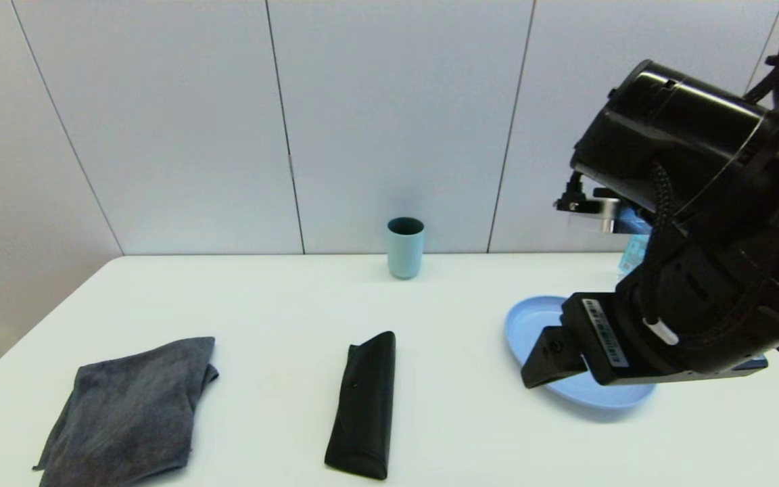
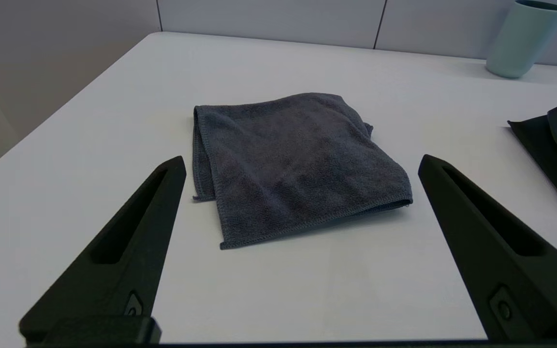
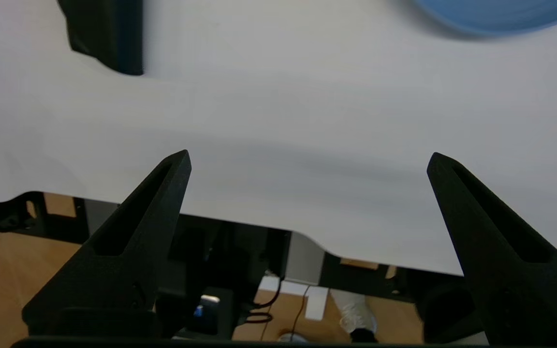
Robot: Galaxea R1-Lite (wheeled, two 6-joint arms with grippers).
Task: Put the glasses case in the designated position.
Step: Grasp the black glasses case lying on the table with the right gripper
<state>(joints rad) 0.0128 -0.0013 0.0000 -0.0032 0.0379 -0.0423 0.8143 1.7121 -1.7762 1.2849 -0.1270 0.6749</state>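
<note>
The glasses case (image 1: pixel 362 404) lies flat at the front middle of the white bench (image 1: pixel 281 297), between the grey cloth (image 1: pixel 129 409) and the blue plate (image 1: pixel 531 325). The right gripper (image 3: pixel 307 162), jaws apart and empty, hangs above the bench's front edge. It should probably swing over the case and close across its narrow width. The left gripper (image 2: pixel 302 164), jaws apart, idles near the cloth. A teal cup (image 1: pixel 405 247) stands by the panelled wall.

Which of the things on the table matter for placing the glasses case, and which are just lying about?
In the job: glasses case, lying untouched mid-table; right gripper, open, raised over the table's near edge.

Lying about: grey cloth; blue plate; cup; left gripper, open, idle near the cloth.
</note>
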